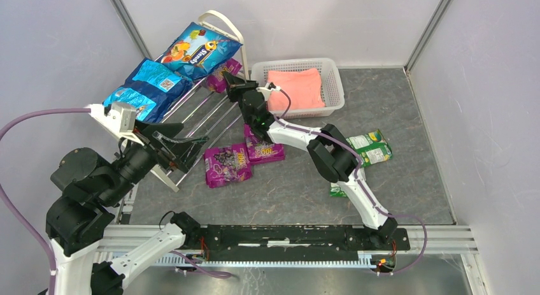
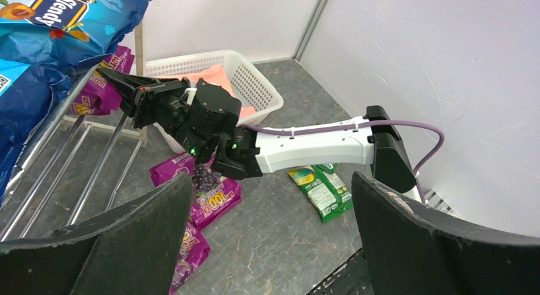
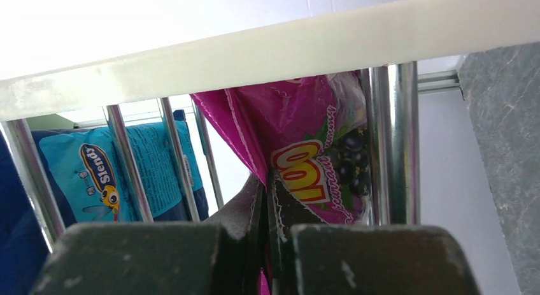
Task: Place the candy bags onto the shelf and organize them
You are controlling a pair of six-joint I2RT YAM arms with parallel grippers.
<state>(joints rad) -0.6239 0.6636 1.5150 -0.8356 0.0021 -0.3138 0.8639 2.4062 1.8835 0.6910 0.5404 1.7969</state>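
Two glossy blue candy bags sit on the cream-white rod shelf; the right claw, pinched shut, holds a purple grape packet against its rods, while the left claw gapes empty. Two more purple packets and the green-and-white packets lie on the grey worktop, not yet shelved

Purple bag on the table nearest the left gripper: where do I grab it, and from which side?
The purple bag lies flat, so only an edge offers a bite, and its far-right side sits close to another purple bag partly under the right arm. Probably pinch the near-left edge from above, bringing the open left gripper in from the left arm's side.
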